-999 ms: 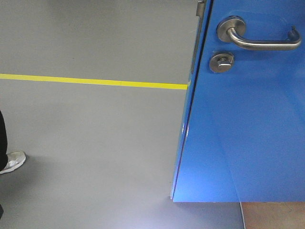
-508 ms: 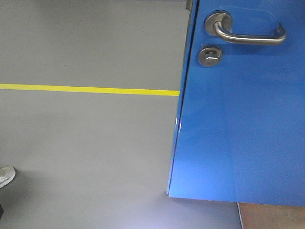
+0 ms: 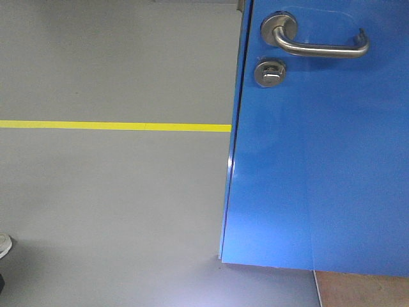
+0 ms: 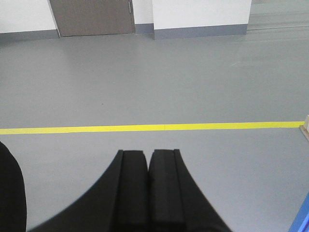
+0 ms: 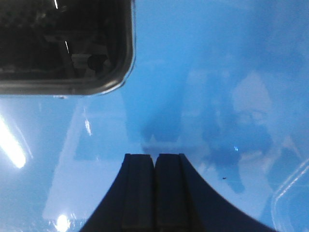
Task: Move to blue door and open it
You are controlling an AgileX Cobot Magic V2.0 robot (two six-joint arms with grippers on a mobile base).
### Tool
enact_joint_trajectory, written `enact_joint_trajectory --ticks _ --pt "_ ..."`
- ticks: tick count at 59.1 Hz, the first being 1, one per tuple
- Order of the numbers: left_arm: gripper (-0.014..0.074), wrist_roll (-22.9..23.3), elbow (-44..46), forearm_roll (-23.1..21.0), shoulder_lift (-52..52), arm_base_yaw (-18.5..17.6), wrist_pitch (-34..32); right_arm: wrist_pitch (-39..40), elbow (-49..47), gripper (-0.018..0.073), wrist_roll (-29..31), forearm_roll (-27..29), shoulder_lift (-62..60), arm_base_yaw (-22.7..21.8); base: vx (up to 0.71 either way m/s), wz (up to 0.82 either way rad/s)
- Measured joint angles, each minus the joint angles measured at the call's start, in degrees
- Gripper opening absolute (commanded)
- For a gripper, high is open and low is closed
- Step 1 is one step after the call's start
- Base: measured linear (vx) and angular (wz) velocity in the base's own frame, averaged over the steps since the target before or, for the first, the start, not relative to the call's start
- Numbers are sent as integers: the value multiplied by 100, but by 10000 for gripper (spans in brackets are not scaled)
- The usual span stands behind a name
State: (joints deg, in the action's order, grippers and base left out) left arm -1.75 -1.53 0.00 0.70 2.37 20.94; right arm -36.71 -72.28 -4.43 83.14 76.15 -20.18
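The blue door (image 3: 319, 166) fills the right half of the front view, its free edge near the middle. Its brushed-steel lever handle (image 3: 316, 45) sits at the top, with the round thumb-turn lock (image 3: 270, 71) below it. My right gripper (image 5: 155, 157) is shut and empty, pointing straight at the glossy blue door surface (image 5: 203, 72) close in front; a dark window (image 5: 63, 43) in the door shows at upper left. My left gripper (image 4: 147, 153) is shut and empty, pointing over open grey floor left of the door.
A yellow floor line (image 3: 115, 126) runs across the grey floor; it also shows in the left wrist view (image 4: 145, 127). A white shoe (image 3: 3, 244) is at the left edge. A brown door (image 4: 91, 17) and white walls stand far off.
The door, handle and lock have shifted left and up in the front view, and the yellow line lower. The shoe has slid nearly out of the left edge.
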Motion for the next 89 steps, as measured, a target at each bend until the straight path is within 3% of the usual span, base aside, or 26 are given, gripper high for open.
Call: enact_joint_trajectory --ticks 29,37,40,55,68,79,89 --pt "70 0 0 0 0 0 0 -11 0 6 0 -176 -61 0 0 0" --pt "70 0 0 0 0 0 0 177 44 6 0 -1104 -316 0 0 0" --pt "70 0 0 0 0 0 0 290 194 6 0 -1699 -588 0 0 0" --pt "70 0 0 0 0 0 0 247 1544 6 0 -3654 -2056 0 0 0" --pt "70 0 0 0 0 0 0 313 2858 6 212 -4689 -3220 0 0 0" --pt "70 0 0 0 0 0 0 1249 3976 6 1242 -5697 -4101 67 0 0" --pt "70 0 0 0 0 0 0 2969 5108 6 1967 -5987 -4852 1001 0 0"
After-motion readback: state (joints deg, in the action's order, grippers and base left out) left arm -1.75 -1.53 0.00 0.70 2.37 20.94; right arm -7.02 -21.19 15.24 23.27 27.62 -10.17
